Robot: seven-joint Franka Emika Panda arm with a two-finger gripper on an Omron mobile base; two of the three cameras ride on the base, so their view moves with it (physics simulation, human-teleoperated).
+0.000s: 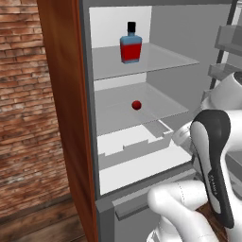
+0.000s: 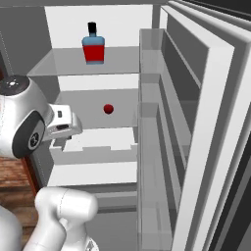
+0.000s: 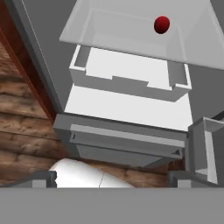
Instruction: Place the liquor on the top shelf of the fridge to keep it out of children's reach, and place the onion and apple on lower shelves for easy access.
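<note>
The liquor [image 1: 131, 45] [image 2: 93, 48], a red bottle with a black cap, stands upright on the top shelf [image 1: 165, 59] [image 2: 59, 63] of the open fridge [image 1: 189, 28]. On the lower shelf [image 1: 163, 108] [image 3: 105, 26] beneath it lies the dark red apple [image 1: 136, 105] [image 2: 108, 109] [image 3: 162, 24]. The onion is out of view. My gripper [image 3: 113, 179] hangs open in front of the fridge, below the apple's shelf, looking down at the white drawer front [image 3: 127, 81]. Nothing sits between its fingertips [image 3: 43, 177].
A reddish wooden cupboard side [image 1: 64, 94] borders the fridge on the left, with a brick wall [image 1: 23, 94] beyond it. The open door with its racks [image 2: 157, 122] stands to the right. A grey bottom drawer [image 3: 127, 142] and wooden floor [image 3: 22, 131] lie below.
</note>
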